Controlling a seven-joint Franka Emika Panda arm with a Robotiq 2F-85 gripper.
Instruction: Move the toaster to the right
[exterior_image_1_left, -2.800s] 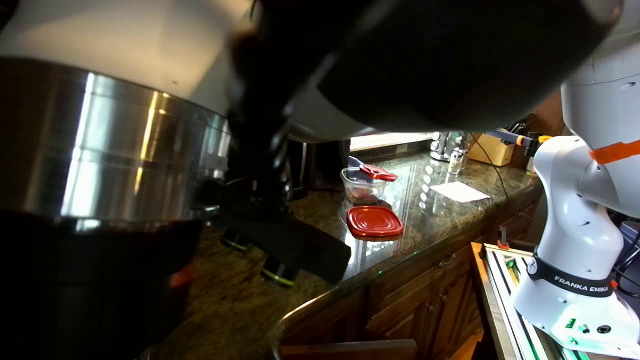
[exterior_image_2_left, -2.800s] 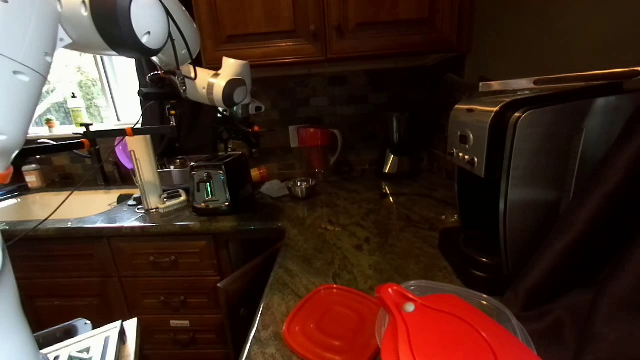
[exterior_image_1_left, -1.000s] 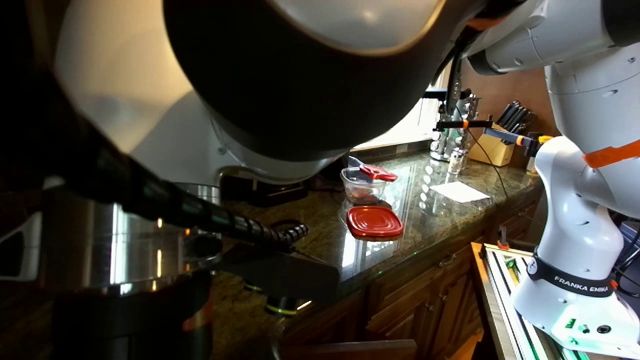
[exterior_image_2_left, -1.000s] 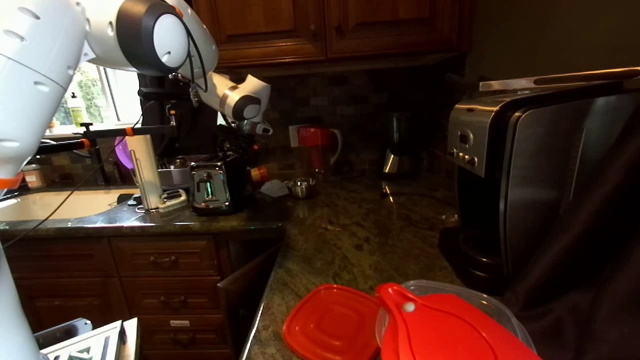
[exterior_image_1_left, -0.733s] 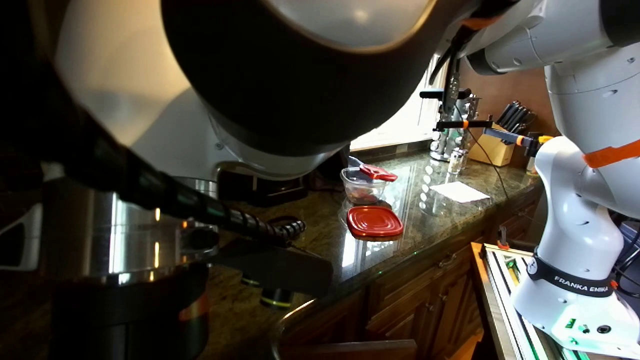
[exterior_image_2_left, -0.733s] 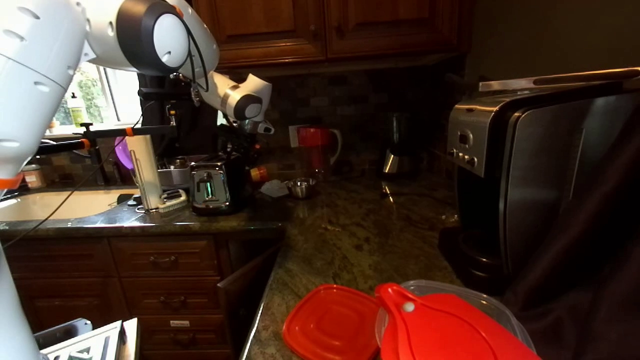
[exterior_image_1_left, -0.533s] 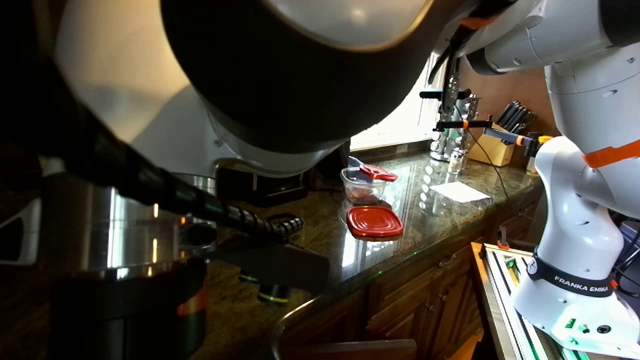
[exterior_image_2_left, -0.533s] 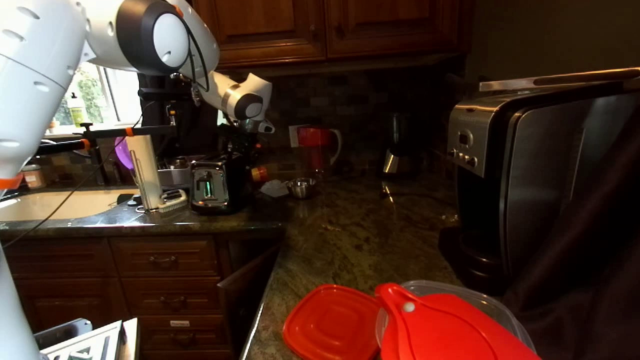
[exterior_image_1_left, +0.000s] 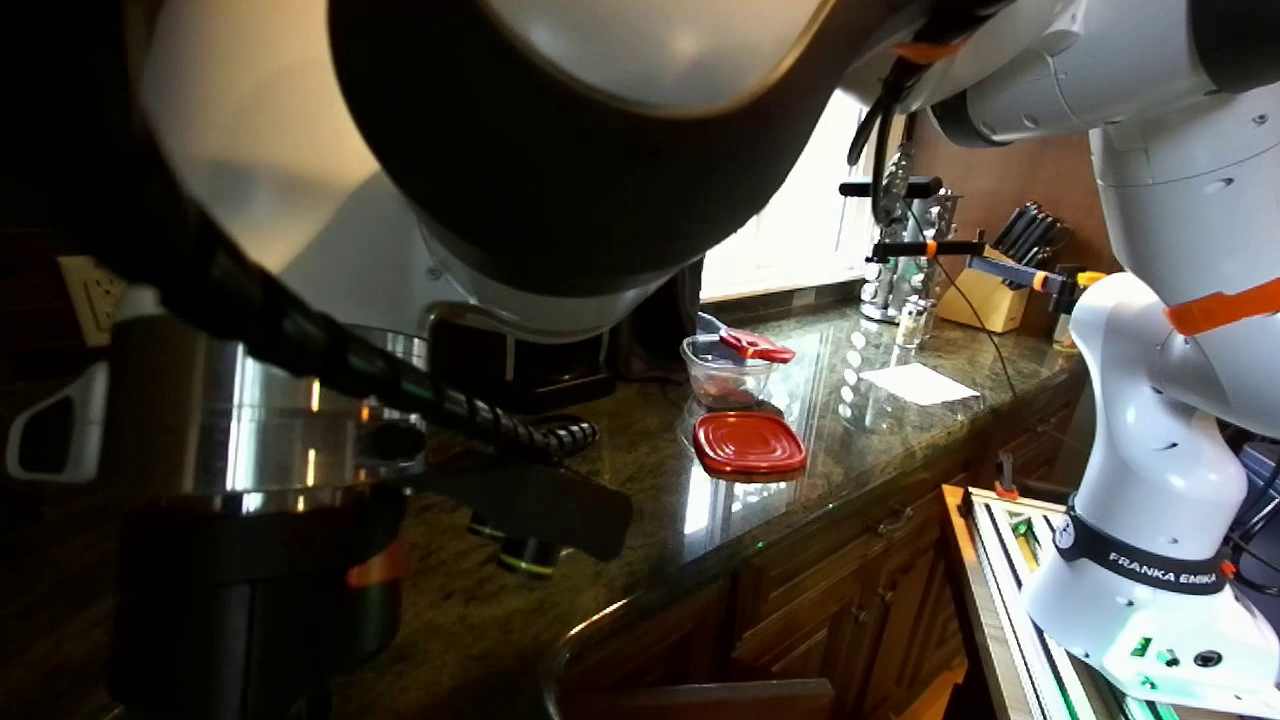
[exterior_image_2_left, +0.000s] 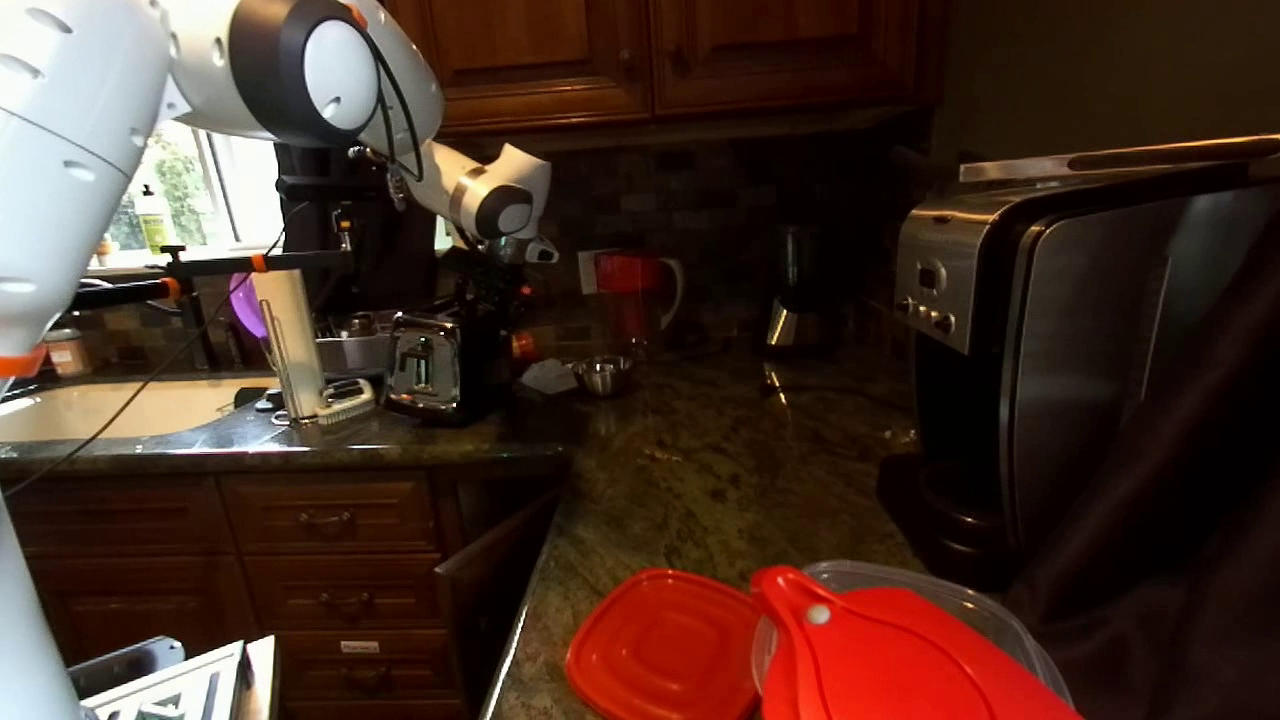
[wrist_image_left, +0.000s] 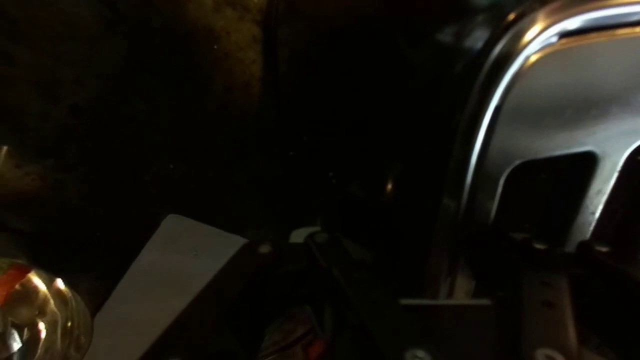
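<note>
The toaster (exterior_image_2_left: 424, 368), boxy with a shiny chrome end and dark sides, is at the counter's left part in an exterior view, slightly tilted. Its chrome top (wrist_image_left: 565, 100) with dark slots fills the right of the wrist view. My gripper (wrist_image_left: 445, 265) is shut on the toaster's near wall, the right finger over the slots and the left outside; the fingertips are lost in darkness. From outside, my gripper (exterior_image_2_left: 478, 305) reaches down from above behind the chrome end. Elsewhere, much of the white arm shows with the black gripper body (exterior_image_1_left: 250, 620), and the toaster is out of view there.
Right of the toaster lie a white paper (exterior_image_2_left: 550, 377), a steel bowl (exterior_image_2_left: 603, 376) and a red pitcher (exterior_image_2_left: 628, 295). A paper towel roll (exterior_image_2_left: 292, 345) and a brush (exterior_image_2_left: 345, 400) stand on its left, beside the sink (exterior_image_2_left: 130, 410). The counter edge (exterior_image_2_left: 420, 458) runs in front.
The arm came down onto the toaster. In the last half second, the toaster has shifted slightly up and to the right together with my gripper, which has closed and risen a little.
</note>
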